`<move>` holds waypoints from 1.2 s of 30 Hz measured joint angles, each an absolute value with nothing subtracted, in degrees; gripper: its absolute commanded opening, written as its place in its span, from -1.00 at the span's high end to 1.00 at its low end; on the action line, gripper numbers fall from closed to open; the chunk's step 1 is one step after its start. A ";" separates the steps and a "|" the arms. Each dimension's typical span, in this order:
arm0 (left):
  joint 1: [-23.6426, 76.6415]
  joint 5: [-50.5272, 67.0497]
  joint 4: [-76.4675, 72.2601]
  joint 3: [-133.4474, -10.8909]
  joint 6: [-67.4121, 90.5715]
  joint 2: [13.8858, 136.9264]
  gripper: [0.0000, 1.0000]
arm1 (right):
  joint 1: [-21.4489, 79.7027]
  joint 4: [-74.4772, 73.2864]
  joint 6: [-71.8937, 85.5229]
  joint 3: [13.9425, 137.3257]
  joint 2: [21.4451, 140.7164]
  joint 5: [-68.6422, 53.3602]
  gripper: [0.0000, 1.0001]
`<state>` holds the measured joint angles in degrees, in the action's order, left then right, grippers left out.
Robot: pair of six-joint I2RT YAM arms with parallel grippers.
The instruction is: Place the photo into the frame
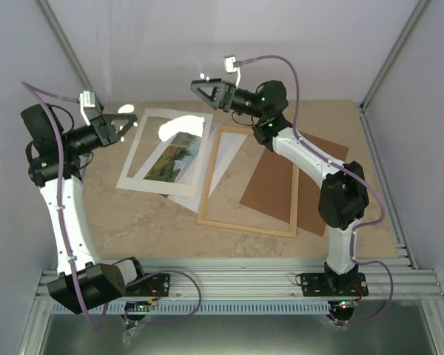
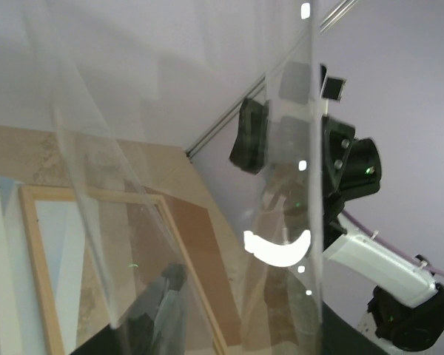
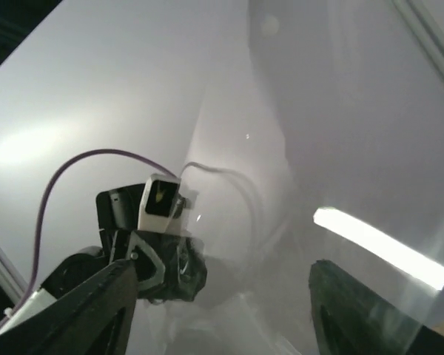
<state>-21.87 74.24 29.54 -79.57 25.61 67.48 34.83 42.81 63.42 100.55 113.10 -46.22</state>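
Left jaws stand partly open at the clear sheet (image 2: 207, 111) aloft, right jaws stand wide beside it; the photo (image 1: 172, 157), thin floppy crease-prone paper, likely wants lifting by a free edge.

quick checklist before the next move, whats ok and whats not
1. Left tool holding the clear pane: not ok, its fingers are apart.
2. Right tool shut on the pane: not ok, its fingers stand apart around it.
3. Frame flat on the table: ok.
4. Photo in the frame: not ok, it lies with the mat, left of the frame.
5. Pane's lower edge clear of the photo: cannot tell.
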 measured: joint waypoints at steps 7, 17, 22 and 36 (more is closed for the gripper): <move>-20.01 69.43 44.12 -80.40 9.50 67.75 -0.61 | 32.49 41.25 66.35 99.37 112.51 -44.77 0.99; -19.44 47.97 49.71 -80.62 2.61 67.75 -0.99 | 29.52 37.39 67.72 73.06 100.62 -48.27 0.99; -19.44 36.51 47.42 -80.62 2.81 69.12 -0.99 | 30.04 34.09 62.43 60.36 98.98 -50.98 0.99; -19.44 30.96 45.58 -77.95 2.94 72.88 -0.99 | 24.62 19.03 44.31 53.60 104.97 -46.17 0.99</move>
<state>-19.44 30.96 45.58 -77.95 2.94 72.88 24.62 19.03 44.31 53.60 104.97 -46.17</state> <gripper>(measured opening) 0.994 0.020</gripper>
